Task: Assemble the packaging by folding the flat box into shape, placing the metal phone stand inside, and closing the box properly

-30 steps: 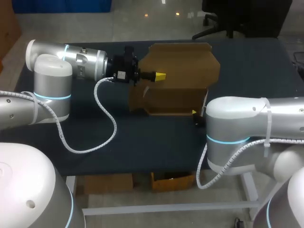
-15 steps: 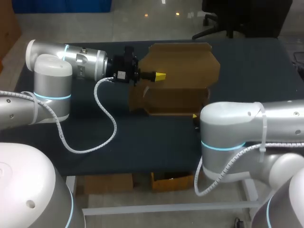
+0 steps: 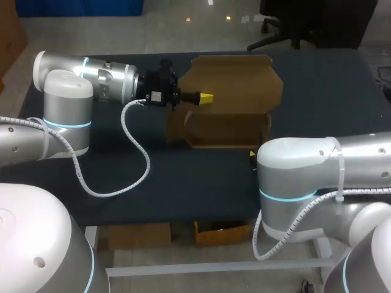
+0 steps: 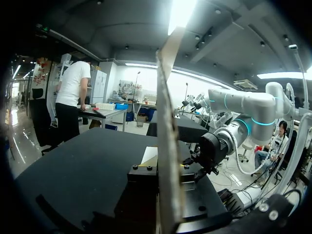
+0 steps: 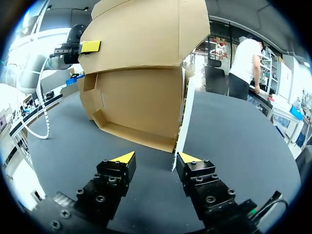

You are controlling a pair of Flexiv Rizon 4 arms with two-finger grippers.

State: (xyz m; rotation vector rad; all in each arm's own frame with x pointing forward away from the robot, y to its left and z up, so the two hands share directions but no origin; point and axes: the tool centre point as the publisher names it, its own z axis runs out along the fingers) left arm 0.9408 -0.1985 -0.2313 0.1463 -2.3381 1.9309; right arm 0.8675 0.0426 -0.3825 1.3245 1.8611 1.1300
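Box look: the cardboard box [image 3: 229,101] is plain brown and half folded, a shallow tray with low walls under a broad lid panel [image 3: 238,76] with clipped far corners.
Box place: upper middle of the head view, on the dark bench [image 3: 183,177], between the two tools.
Box axis: its long side runs left to right across the head view. The lid panel stands raised over the tray's far side. The open side faces the lower edge of the frame.
Side flaps: in the right wrist view, the flap on the left arm's side is splayed outward. The opposite flap stands edge-on, its pale edge pointing at the right tool.
Left tool [image 3: 206,97]: comes in from the frame's left at the lid panel's left edge. One yellow tip lies flat on the panel's front face. In the left wrist view the panel runs edge-on through the tool's middle, clamped from both sides.
Right tool [image 5: 155,158]: fingers spread, holding nothing, low over the bench just before the box's near corner. In the head view it is mostly hidden behind the right arm [image 3: 317,165] at lower right.
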